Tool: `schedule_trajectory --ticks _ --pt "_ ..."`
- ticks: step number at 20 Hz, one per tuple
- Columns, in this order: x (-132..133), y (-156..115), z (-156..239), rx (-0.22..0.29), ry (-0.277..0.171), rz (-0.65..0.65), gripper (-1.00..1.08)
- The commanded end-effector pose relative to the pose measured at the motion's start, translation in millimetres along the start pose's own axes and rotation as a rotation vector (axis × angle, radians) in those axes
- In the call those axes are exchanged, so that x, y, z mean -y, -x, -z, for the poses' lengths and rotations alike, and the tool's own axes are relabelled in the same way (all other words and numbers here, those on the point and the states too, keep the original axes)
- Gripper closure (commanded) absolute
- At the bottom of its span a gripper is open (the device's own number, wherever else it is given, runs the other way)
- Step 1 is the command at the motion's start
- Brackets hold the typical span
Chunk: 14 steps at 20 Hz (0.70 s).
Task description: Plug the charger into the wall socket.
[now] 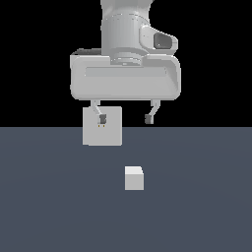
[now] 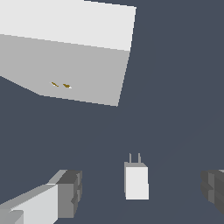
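Note:
The charger (image 1: 134, 178) is a small plain white-grey cube lying on the dark grey floor, in front of the socket. In the wrist view the charger (image 2: 136, 180) shows two thin prongs pointing toward the socket. The wall socket (image 1: 102, 126) is a larger light-grey square block with two tiny yellowish holes at its face centre; it also shows in the wrist view (image 2: 78, 74). My gripper (image 1: 125, 118) hangs open above the floor, well above the charger and holding nothing. Its fingers (image 2: 65, 192) stand on either side of the charger in the wrist view.
The dark grey floor (image 1: 197, 206) spreads around both objects. Black background lies behind the socket. No other objects show.

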State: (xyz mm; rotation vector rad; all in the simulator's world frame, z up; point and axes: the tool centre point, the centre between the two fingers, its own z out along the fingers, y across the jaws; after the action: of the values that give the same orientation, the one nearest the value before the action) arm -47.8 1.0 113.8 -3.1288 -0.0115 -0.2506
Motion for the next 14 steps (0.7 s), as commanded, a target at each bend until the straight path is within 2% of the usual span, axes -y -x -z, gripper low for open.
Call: schedule_trajectory --ticks 1,14 --pt "-3 10 -8 -0.021 0.001 -0.001 -0.92" --pt "-12 40 -40 -0.093 0.004 -0.005 -0.92"
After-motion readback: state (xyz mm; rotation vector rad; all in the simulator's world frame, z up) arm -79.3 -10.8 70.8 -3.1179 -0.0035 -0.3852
